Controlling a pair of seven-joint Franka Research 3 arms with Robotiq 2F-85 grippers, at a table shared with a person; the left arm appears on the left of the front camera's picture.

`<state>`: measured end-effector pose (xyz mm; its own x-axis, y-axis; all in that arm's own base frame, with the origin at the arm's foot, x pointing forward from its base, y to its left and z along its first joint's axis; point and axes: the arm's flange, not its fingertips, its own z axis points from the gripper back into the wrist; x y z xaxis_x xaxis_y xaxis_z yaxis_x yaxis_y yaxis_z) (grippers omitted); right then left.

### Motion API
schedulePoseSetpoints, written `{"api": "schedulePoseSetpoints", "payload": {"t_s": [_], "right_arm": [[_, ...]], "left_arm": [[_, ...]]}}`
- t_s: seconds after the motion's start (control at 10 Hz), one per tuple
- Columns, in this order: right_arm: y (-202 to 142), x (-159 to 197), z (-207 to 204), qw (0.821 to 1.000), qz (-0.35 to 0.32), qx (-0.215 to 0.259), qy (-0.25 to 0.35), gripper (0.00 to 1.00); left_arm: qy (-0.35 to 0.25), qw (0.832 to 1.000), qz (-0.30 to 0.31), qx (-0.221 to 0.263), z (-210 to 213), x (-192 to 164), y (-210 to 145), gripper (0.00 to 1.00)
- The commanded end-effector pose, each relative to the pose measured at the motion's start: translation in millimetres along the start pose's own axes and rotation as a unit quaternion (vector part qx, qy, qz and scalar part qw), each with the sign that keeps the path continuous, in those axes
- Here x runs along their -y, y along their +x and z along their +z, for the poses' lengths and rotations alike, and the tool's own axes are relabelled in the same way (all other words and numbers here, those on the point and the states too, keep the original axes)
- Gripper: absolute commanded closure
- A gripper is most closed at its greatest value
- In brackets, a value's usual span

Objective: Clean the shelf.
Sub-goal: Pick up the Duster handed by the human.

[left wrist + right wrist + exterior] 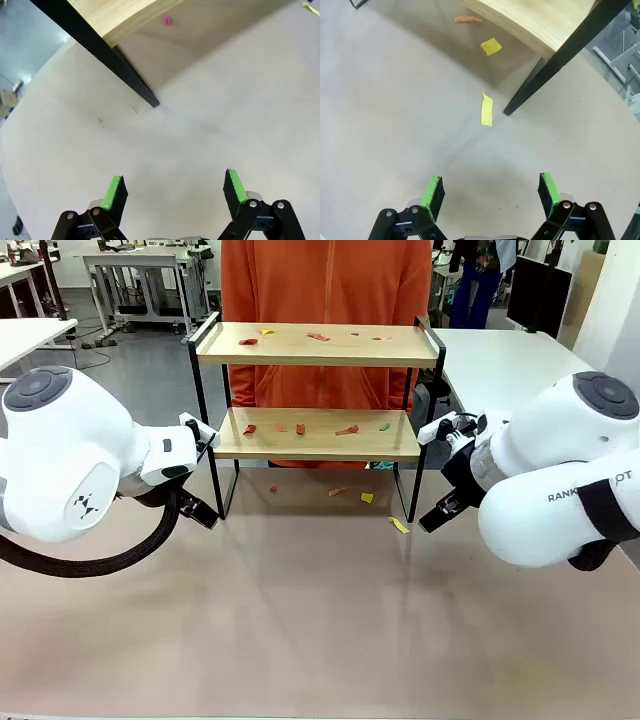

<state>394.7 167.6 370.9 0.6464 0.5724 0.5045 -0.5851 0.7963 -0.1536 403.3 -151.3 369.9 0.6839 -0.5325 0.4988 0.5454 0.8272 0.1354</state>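
L gripper (175, 186) & R gripper (490, 189) spread, empty; scraps (347, 429) on shelf (290, 349), person (325, 280) behind.

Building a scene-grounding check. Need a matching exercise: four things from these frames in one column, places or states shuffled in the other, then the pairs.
1. yellow strip
2. green scrap
3. left gripper
4. person

a. behind the shelf
b. open, over the table
c. on the table, beside a leg
d. on the lower board

Pairs: 1-c, 2-d, 3-b, 4-a
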Motion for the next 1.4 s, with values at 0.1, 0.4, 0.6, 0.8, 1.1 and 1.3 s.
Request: {"api": "schedulePoseSetpoints", "payload": {"t_s": [0.1,0.4,0.6,0.8,1.1,1.3], "right_arm": [[0.0,0.0,0.0,1.0,0.0,0.0,0.0,0.0],[0.0,0.0,0.0,1.0,0.0,0.0,0.0,0.0],[0.0,0.0,0.0,1.0,0.0,0.0,0.0,0.0],[0.0,-0.1,0.0,1.0,0.0,0.0,0.0,0.0],[28.0,45.9,60.2,0.999,-0.013,0.033,0.005,0.0],[31.9,90.1,88.3,0.997,-0.004,0.061,0.037,0.0]], "left_arm": [[0.0,1.0,0.0,0.0,0.1,0.0,0.0,0.0],[0.0,1.0,0.0,0.0,0.1,0.0,0.0,0.0],[0.0,1.0,0.0,0.0,0.1,0.0,0.0,0.0],[0.0,1.0,0.0,0.0,0.0,0.1,0.0,0.0],[-0.072,0.996,-0.027,0.034,55.4,-39.7,15.7,0.0],[-0.169,0.983,-0.067,0.02,92.5,-80.9,19.3,0.0]]}}
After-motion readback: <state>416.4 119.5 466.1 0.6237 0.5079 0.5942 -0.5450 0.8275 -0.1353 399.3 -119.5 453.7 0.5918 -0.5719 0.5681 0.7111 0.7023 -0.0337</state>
